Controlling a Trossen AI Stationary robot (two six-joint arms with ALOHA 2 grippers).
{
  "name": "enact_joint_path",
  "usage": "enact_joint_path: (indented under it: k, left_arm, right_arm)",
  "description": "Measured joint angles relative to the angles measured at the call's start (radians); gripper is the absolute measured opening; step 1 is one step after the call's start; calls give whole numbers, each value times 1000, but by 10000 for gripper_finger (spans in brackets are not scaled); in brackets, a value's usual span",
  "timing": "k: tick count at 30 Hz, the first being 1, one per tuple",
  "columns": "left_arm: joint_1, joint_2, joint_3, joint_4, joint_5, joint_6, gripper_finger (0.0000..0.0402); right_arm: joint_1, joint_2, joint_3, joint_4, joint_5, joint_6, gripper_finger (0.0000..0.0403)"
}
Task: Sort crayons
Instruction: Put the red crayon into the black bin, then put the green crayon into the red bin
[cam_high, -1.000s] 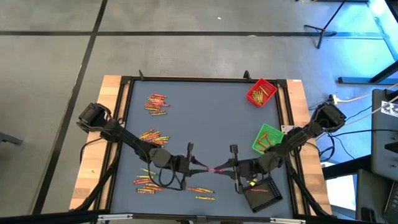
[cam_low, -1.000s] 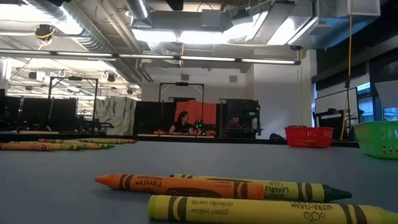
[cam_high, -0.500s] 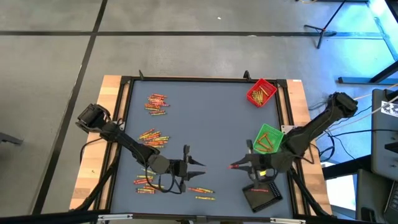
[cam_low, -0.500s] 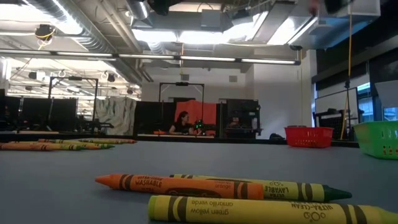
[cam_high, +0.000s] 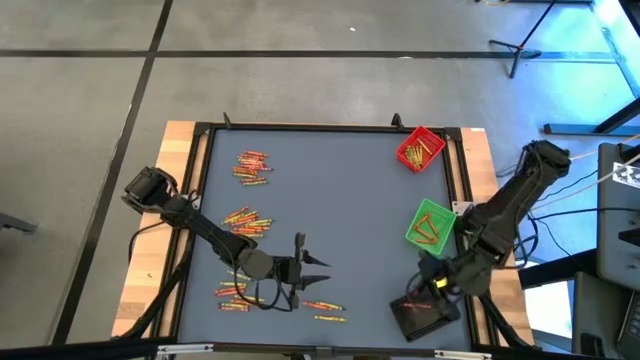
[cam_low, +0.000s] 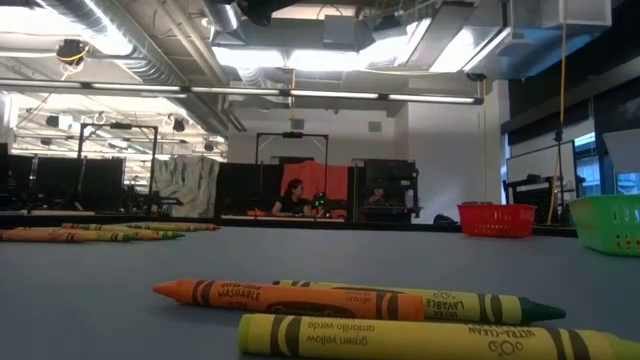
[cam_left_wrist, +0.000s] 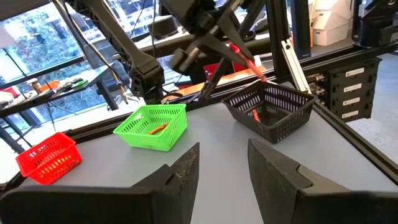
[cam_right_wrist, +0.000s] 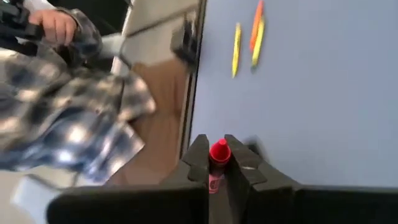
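Red crayon (cam_right_wrist: 219, 151) sits pinched in my right end effector (cam_right_wrist: 217, 163), fingers narrow on it near the tip, held above the black tray (cam_high: 424, 318) at about 5 o'clock on the counter (cam_high: 340, 190). I judge it light, stiff, waxy under a paper sleeve, likely to snap if levered; grip mid-shaft on the paper. Loose crayons (cam_high: 240, 290) lie at 7 o'clock beside my left end effector (cam_high: 322, 261), fingers spread, empty. Green tray (cam_high: 431, 224) at 3 o'clock, red tray (cam_high: 420, 148) at 1 o'clock.
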Motion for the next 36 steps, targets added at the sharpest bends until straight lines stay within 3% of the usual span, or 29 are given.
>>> enact_joint_path:
  k: [10, 19, 27, 31, 36]
  left_arm:
    - [14, 0, 0, -3, 1, 0, 120]
    - [40, 0, 0, -51, 10, -6, 120]
    - [39, 0, 0, -52, 10, -8, 120]
    - [39, 0, 0, -52, 10, -8, 120]
    - [40, 0, 0, -51, 10, -8, 120]
  right_arm:
    - [109, 48, 11, -219, -27, 369, 13]
    - [113, 214, 299, -594, -25, 356, 15]
    - [113, 359, 321, -559, -105, 401, 19]
    - [110, 402, 320, -570, -113, 412, 48]
    - [73, 396, 326, -558, -149, 416, 125]
